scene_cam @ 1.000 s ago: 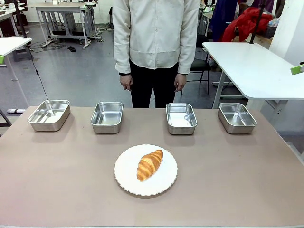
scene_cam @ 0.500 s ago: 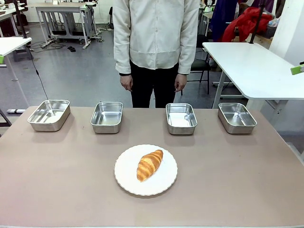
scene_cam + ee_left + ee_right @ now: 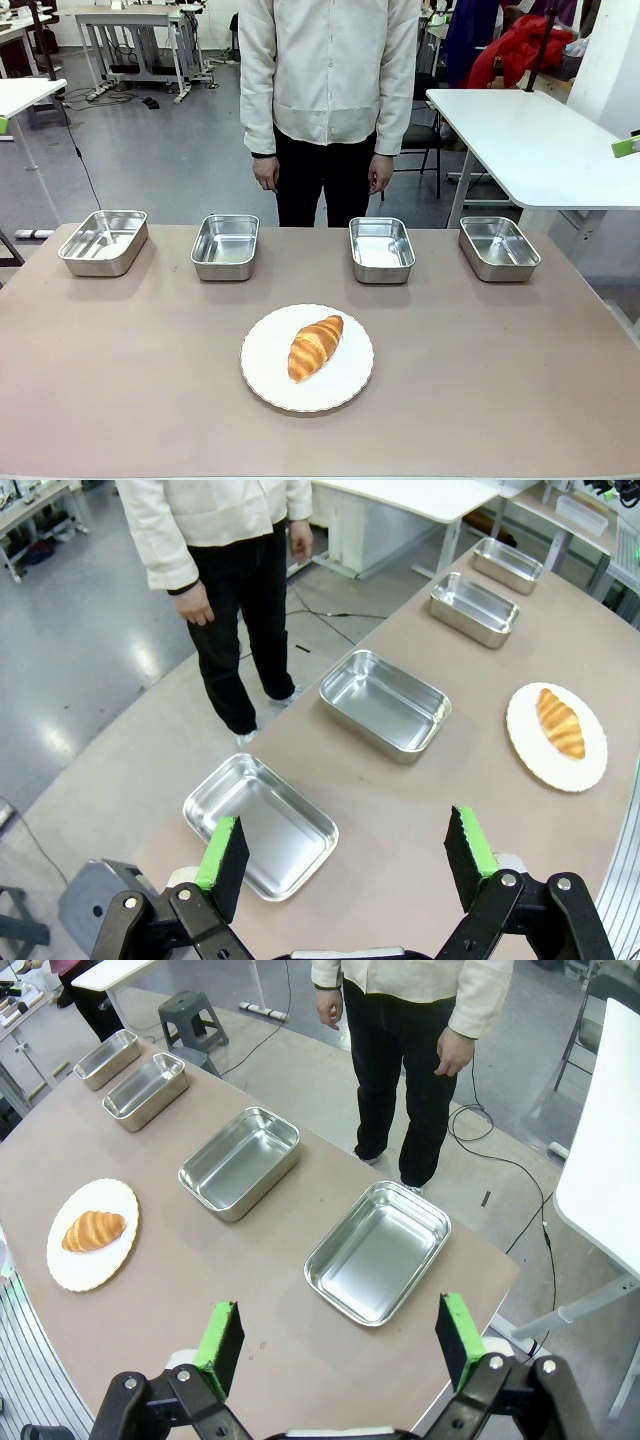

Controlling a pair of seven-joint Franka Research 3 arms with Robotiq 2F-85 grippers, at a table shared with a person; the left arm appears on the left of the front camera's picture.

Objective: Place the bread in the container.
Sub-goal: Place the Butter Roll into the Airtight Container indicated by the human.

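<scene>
- Bread (image 3: 315, 347) lies on a round white plate (image 3: 262, 385), near the middle of the tabletop (image 3: 500, 390) and towards the robot's side. Its long axis is tilted. Nothing touches it.
- Four steel trays sit in a row along the far edge, well apart from the plate: far-left tray (image 3: 103, 243), left-middle tray (image 3: 225, 247), right-middle tray (image 3: 381, 250), far-right tray (image 3: 498, 248). All four look alike, with bare shiny bottoms.
- Left tool (image 3: 345, 825): green-padded fingers spread wide, gripping nothing. It hangs high over the left end of the tabletop, with the far-left tray below it.
- Right tool (image 3: 338, 1310): fingers spread wide, gripping nothing. It hangs high over the right end, with the far-right tray below it.
- Person stands behind the far edge, one hand (image 3: 266, 173) and the other hand (image 3: 379, 174) hanging at the sides, off the tabletop.
</scene>
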